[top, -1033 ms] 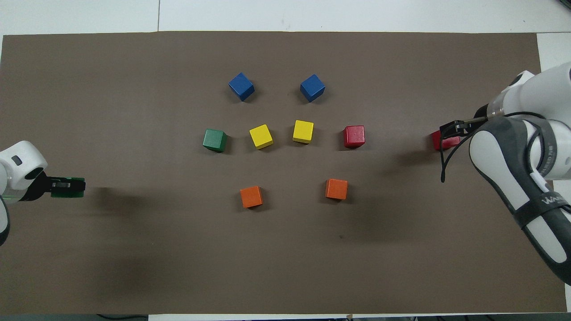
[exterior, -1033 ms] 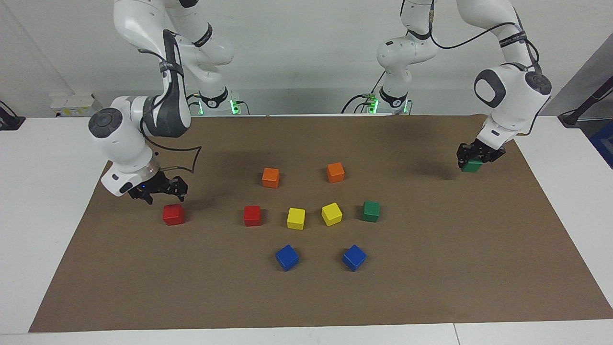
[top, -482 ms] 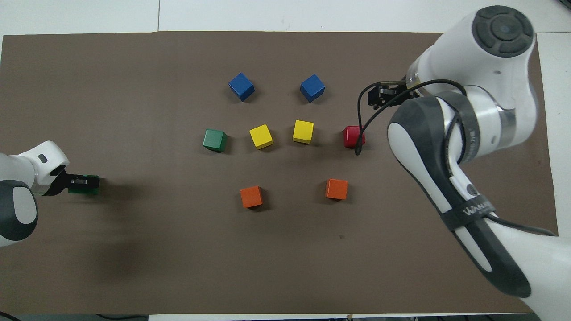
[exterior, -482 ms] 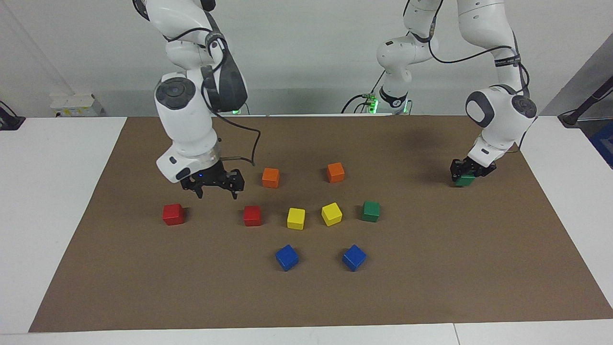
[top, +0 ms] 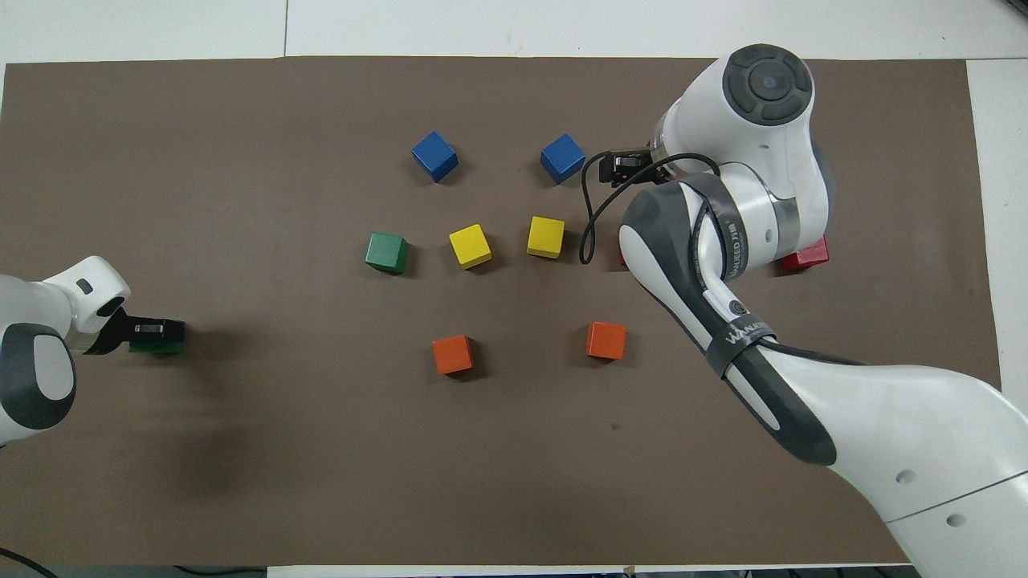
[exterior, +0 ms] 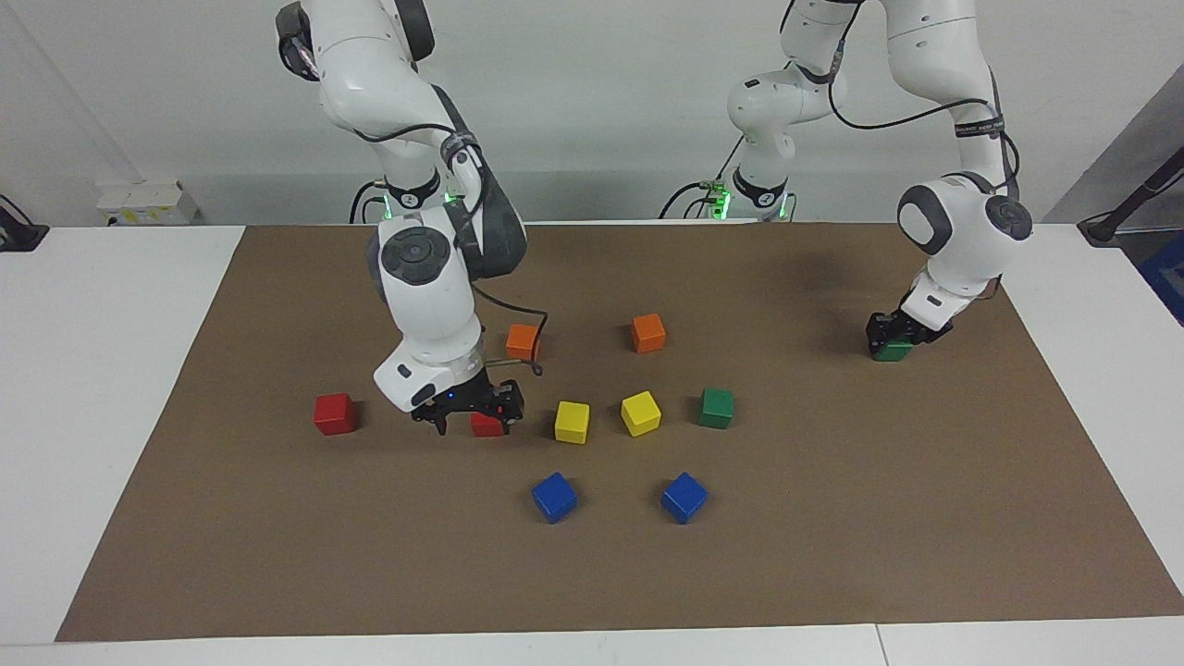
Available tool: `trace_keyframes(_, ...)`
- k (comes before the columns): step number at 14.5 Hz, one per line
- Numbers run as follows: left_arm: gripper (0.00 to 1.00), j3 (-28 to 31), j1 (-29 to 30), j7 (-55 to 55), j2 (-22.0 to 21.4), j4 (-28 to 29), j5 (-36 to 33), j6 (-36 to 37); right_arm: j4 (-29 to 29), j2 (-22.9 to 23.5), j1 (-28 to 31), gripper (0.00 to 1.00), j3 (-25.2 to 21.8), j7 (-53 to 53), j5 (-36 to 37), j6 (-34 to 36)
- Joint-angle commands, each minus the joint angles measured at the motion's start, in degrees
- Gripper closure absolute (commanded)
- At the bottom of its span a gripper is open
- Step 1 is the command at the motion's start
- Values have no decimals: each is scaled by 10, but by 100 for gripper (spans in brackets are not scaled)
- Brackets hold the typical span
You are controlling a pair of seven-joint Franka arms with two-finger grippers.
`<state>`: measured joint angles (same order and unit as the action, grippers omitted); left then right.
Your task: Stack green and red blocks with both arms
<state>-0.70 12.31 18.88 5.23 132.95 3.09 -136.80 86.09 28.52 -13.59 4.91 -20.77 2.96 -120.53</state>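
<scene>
Setting down and picking up at once, by the look of it. Left hand [exterior: 895, 335] clamped on the held green block [exterior: 894, 351], low at the left-arm end of the mat [exterior: 832, 555]; touching down or just short of it, cannot tell which. Right hand [exterior: 472, 418] with fingers apart, still well above the inner red block [exterior: 487, 425] near the mat's middle. Outer red block [exterior: 334, 413] resting toward the mat's right-arm end. Free green block [exterior: 716, 408] near the mat's middle, untouched. No stack yet.

Next, probably: close squarely on the inner red block, lift clear, carry to the outer red block and line up the edges before release. Likewise let go of the green base, then fetch the free green block.

Against a second ago: right hand gone from above the outer red block to the inner one. Left hand lower, and slightly closer to the mat's middle with its green block.
</scene>
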Motion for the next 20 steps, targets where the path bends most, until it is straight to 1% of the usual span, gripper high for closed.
trace_keyframes(1,100,2,1,-3,6,5,3,-16,70,-14,2,0,0,5,5,-56)
trace_keyframes(2,100,2,2,-2,6,5,3,-19,95,-23,0,0,0,6,4,-77)
trace_keyframes(3,38,2,1,1,6,5,3,-20,114,-29,-1,0,0,5,4,-87)
trace_keyframes(4,0,2,0,3,6,2,3,-18,127,-34,0,0,0,7,4,-91)
trace_keyframes(6,0,2,1,21,5,-9,3,-7,148,-43,2,0,0,13,4,-93)
trace_keyframes(7,0,2,-3,26,2,-21,3,12,159,-45,2,0,0,15,4,-96)
trace_keyframes(11,0,-1,-16,26,-3,-127,0,137,195,-59,-1,0,0,16,4,-105)
trace_keyframes(14,0,0,-69,8,5,-224,0,216,222,-63,-2,0,0,16,4,-149)
trace_keyframes(15,0,-1,-95,-22,14,-254,0,237,222,-62,-2,10,0,16,4,-150)
trace_keyframes(16,0,0,-126,-78,27,-282,-1,249,218,-62,-1,38,0,16,4,-149)
trace_keyframes(17,0,-1,-155,-132,33,-300,-1,251,217,-61,1,68,0,17,4,-147)
trace_keyframes(18,0,-1,-183,-167,39,-310,0,249,211,-61,3,95,0,17,4,-142)
trace_keyframes(19,0,-2,-202,-177,42,-320,5,246,194,-61,5,100,0,17,4,-131)
trace_keyframes(20,0,-4,-213,-179,48,-326,7,244,173,-61,8,100,-1,17,5,-103)
